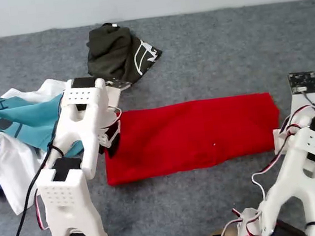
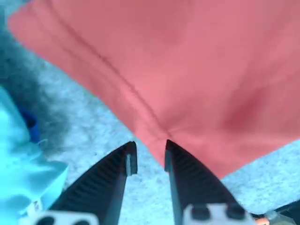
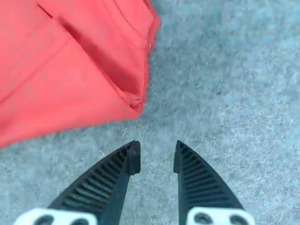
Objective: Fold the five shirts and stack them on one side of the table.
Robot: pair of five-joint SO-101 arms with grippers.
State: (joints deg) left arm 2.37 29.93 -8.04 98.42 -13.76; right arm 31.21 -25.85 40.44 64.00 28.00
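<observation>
Red shirt [image 1: 193,134] lies flat as a long folded strip mid-counter [image 1: 223,48]. Left tool [image 2: 150,152] sits at its left near corner, jaws slightly apart, gripping nothing. Right tool [image 3: 154,152] is open over bare counter just beside the right near corner. Dark shirt [image 1: 116,51] is crumpled far; teal shirt [image 1: 15,120] and white shirt [image 1: 3,164] are heaped left.

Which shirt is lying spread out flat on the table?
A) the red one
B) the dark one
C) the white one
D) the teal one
A: the red shirt lies spread flat, while the dark shirt, teal shirt and white shirt sit crumpled.
</observation>
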